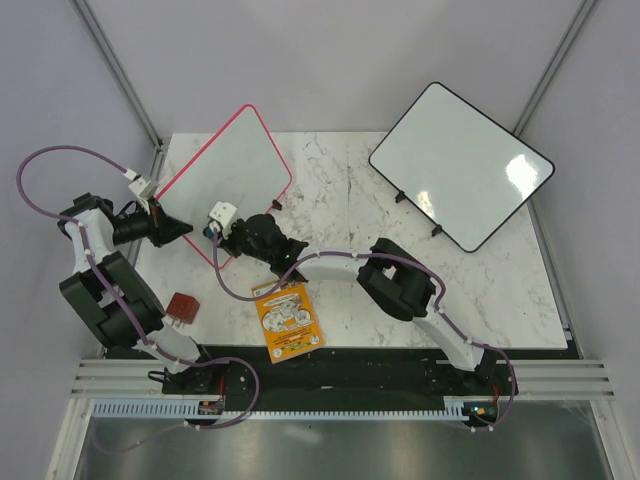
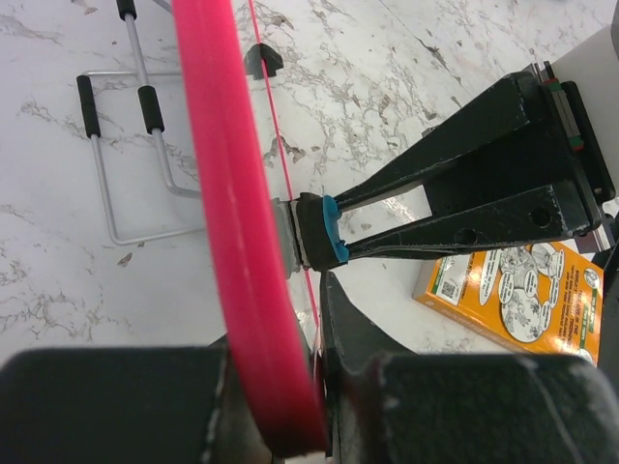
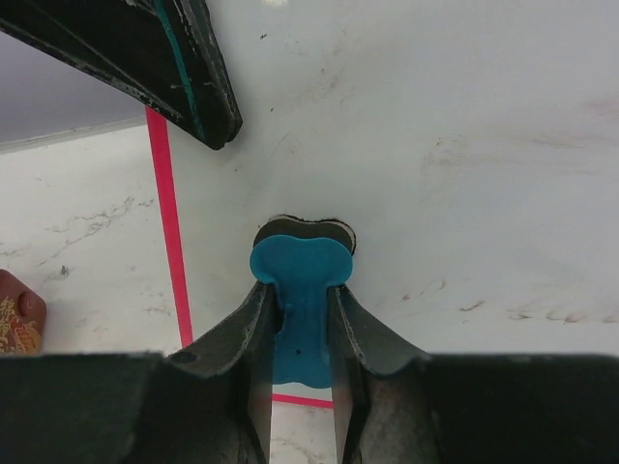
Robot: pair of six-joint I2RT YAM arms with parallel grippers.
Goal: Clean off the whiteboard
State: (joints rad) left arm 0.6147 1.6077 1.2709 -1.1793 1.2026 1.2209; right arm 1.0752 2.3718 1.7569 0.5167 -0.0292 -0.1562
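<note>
The pink-framed whiteboard [image 1: 225, 180] stands tilted at the table's back left. My left gripper [image 1: 180, 229] is shut on its pink frame [image 2: 237, 251] at the lower left edge. My right gripper [image 1: 222, 237] is shut on a small blue eraser [image 3: 298, 280] and presses its dark felt pad against the white board face [image 3: 435, 145]. The eraser also shows in the left wrist view [image 2: 329, 232], touching the board. Faint marks remain on the board face at the right [image 3: 542, 311].
A larger black-framed whiteboard [image 1: 460, 165] stands at the back right. An orange card [image 1: 288, 320] lies near the front edge. A small dark red object [image 1: 183, 307] sits at the front left. The board's wire stand [image 2: 135, 145] rests on the marble behind it.
</note>
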